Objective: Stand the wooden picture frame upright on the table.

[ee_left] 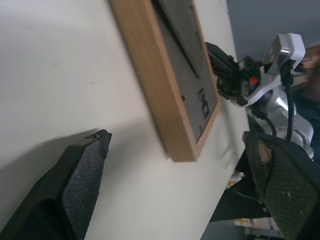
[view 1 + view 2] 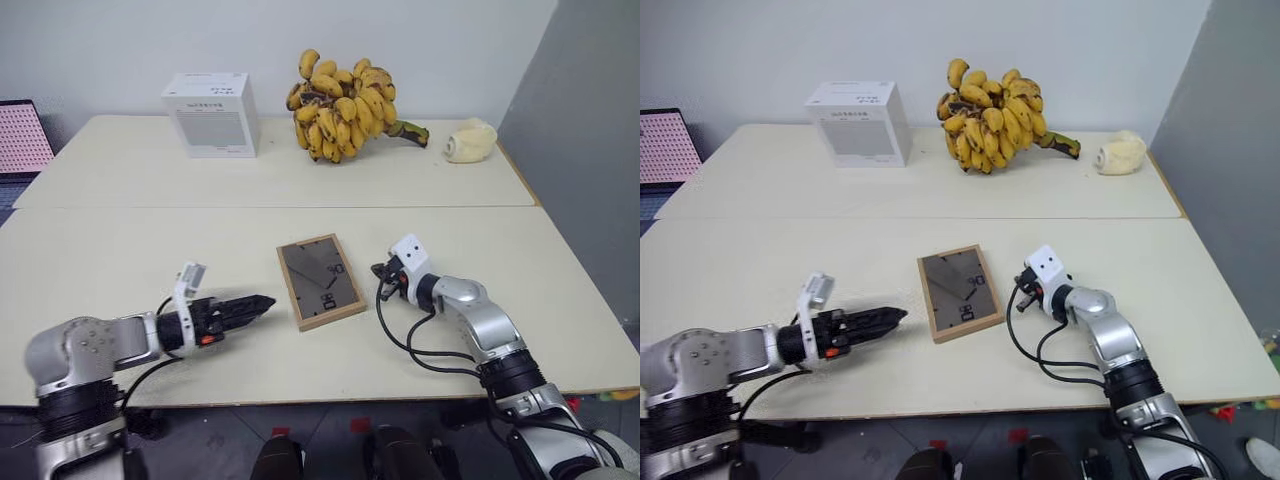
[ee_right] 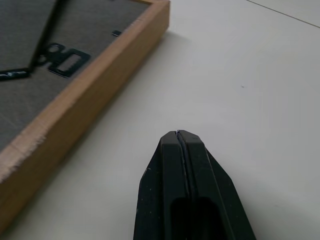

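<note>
Cream tabletop (image 2: 120,260) carries the left gripper (image 2: 262,304) splayed wide and empty near-left, the right gripper (image 2: 381,270) clenched on nothing, and between them the wooden picture frame (image 2: 319,280), flat, back panel up. It looks light and rigid (glass front likely fragile), best pinched across a wooden edge. Bananas (image 2: 343,106) lie far back.

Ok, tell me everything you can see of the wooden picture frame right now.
The wooden picture frame is a small rectangle of light wood lying flat on the near half of the table, back side up. Its dark grey back panel carries a folded stand leg and small metal hanger clips. It sits slightly askew between the two grippers. The left gripper is open beside its left edge; the right gripper, shut, points at its right edge. Neither appears to touch it; only the table does.
</note>
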